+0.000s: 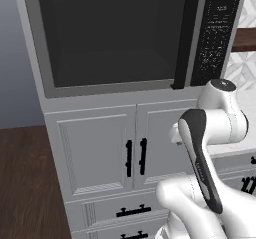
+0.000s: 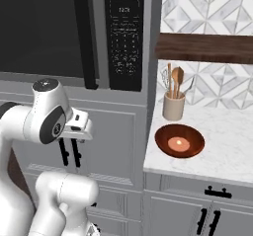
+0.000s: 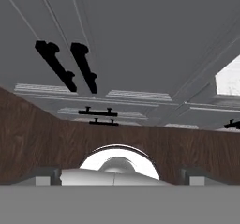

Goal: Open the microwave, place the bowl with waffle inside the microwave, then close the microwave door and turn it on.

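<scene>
Microwave (image 1: pixel 120 38) stands built in above the grey cabinet doors (image 1: pixel 132 153), its door (image 1: pixel 112 35) shut and its black handle (image 1: pixel 186 38) untouched. We see the bowl with waffle (image 2: pixel 179 141) resting on the table (image 2: pixel 227 151) near the front edge, just in front of the utensil cup (image 2: pixel 173 105). Our pincer (image 3: pixel 120 174) is spread wide and holds nothing, pointing low at the cabinet fronts and the wood floor (image 3: pixel 47 138), well below the handle. We judge the risk lies in the long climb: the arm could clip the cabinet or reach the handle off-centre, so the fingers slip as the door swings. A loose swing toward the table could also knock the cup or the bowl.
</scene>
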